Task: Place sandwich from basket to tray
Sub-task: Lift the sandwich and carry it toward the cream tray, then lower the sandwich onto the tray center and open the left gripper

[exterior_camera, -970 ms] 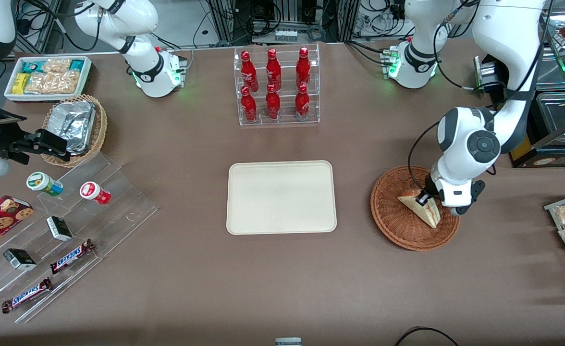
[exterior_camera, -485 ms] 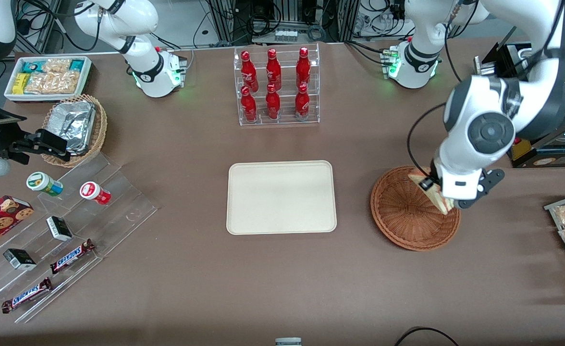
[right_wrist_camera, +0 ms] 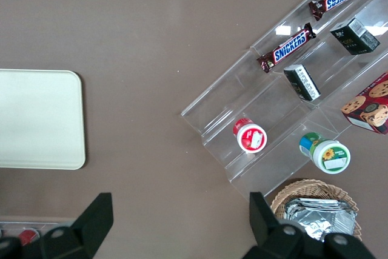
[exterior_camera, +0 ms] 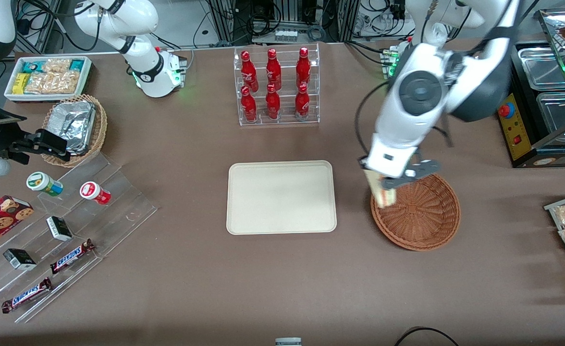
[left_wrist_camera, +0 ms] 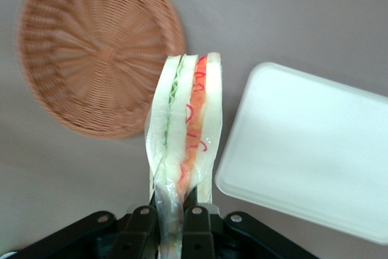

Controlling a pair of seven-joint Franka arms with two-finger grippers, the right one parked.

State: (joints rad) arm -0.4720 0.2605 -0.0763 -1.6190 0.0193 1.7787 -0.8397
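The left arm's claw (exterior_camera: 384, 188) grips the wrapped sandwich (exterior_camera: 381, 193) between its closed fingers (left_wrist_camera: 193, 218), holding it in the air above the rim of the reddish-brown wicker basket (exterior_camera: 422, 216) on the side facing the cream-white tray (exterior_camera: 281, 197). Half a second ago the sandwich hung over the basket's other edge, toward the working arm's end of the surface; a second ago it lay in the basket. The basket now holds nothing, and the tray is bare. The wrist camera shows the sandwich (left_wrist_camera: 185, 131) edge-on, between basket (left_wrist_camera: 97, 50) and tray (left_wrist_camera: 315, 150).
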